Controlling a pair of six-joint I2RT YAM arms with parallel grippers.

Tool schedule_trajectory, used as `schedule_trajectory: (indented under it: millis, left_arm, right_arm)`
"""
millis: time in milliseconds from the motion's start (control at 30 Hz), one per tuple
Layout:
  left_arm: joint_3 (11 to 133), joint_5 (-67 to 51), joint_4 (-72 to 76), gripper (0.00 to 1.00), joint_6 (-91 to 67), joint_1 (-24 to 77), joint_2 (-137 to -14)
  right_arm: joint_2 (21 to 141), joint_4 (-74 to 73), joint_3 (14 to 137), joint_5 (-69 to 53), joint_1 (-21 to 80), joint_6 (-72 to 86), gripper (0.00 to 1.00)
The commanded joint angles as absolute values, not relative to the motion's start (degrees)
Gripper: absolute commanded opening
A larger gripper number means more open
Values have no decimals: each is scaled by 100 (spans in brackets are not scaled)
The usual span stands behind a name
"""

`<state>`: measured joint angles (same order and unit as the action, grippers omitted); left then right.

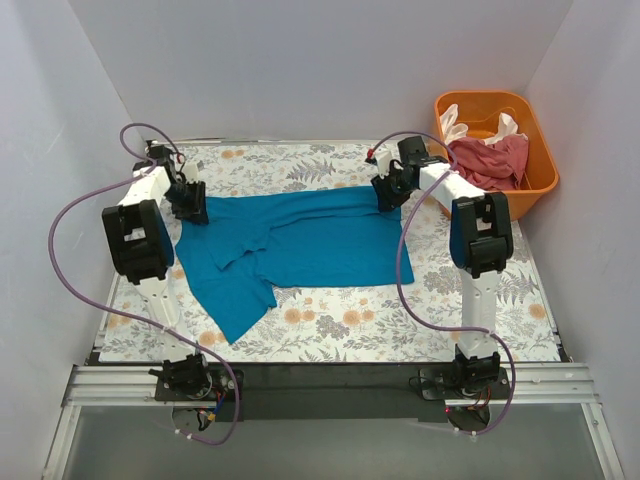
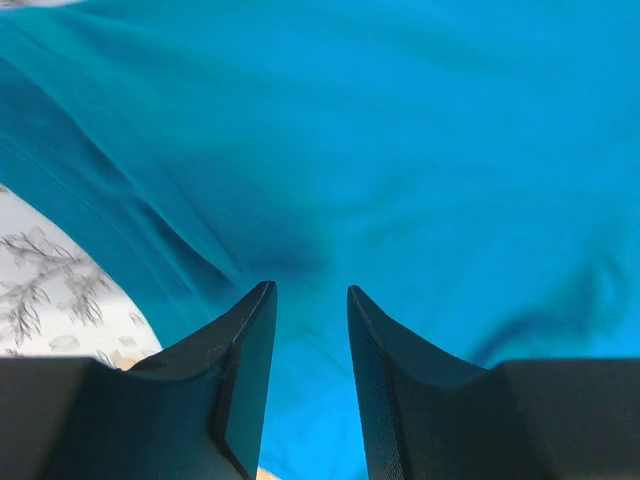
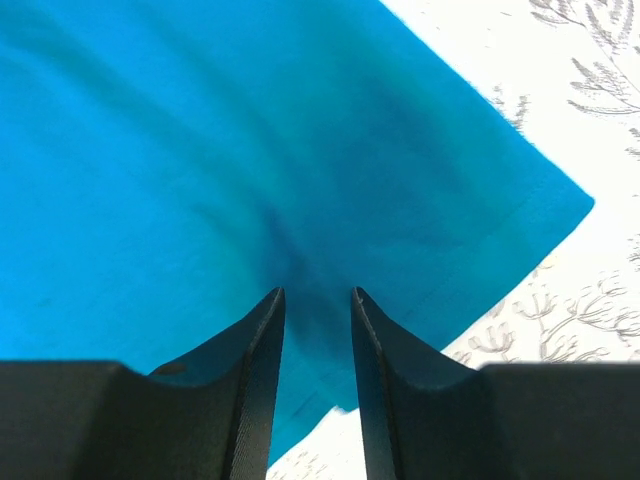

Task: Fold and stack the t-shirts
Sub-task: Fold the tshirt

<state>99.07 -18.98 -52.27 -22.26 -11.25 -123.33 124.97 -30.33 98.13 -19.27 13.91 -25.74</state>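
Left pincer (image 2: 310,288), right pincer (image 3: 317,291) both narrow, part open over teal t-shirt (image 1: 310,240) top corners; patterned desk (image 1: 420,320) shows below cloth.

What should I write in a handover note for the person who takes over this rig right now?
Left gripper: part open over the teal t-shirt at its far left corner.
Right gripper: part open over the same shirt at its far right corner.
The teal t-shirt lies spread on the table, rumpled, not folded.
Pink-red t-shirt and cream-white t-shirt lie in the orange tub.
Done: nothing folded or stacked. Left: fold all three, then stack.
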Motion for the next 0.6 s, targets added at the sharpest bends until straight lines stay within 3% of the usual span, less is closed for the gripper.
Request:
schedule_trajectory:
  millis: [0, 200, 400, 567]
  left_arm:
    - [10072, -1170, -4668, 33, -2777, -1090, -12568]
    - [10414, -932, -4693, 32, -2988, -1151, -13304]
    - [11574, -1045, -4939, 31, -3085, -1195, -13904]
    - [12058, -1931, -5273, 41, -2831, -1195, -13571]
  right_arm:
    - [12919, -3050, 10142, -1110, 1441, -2628, 38]
    - [13525, -3023, 10756, -309, 1389, -2821, 35]
    - [13782, -3023, 11311, -228, 1310, -2997, 36]
    - [13203, -3111, 11215, -1177, 1310, -2988, 53]
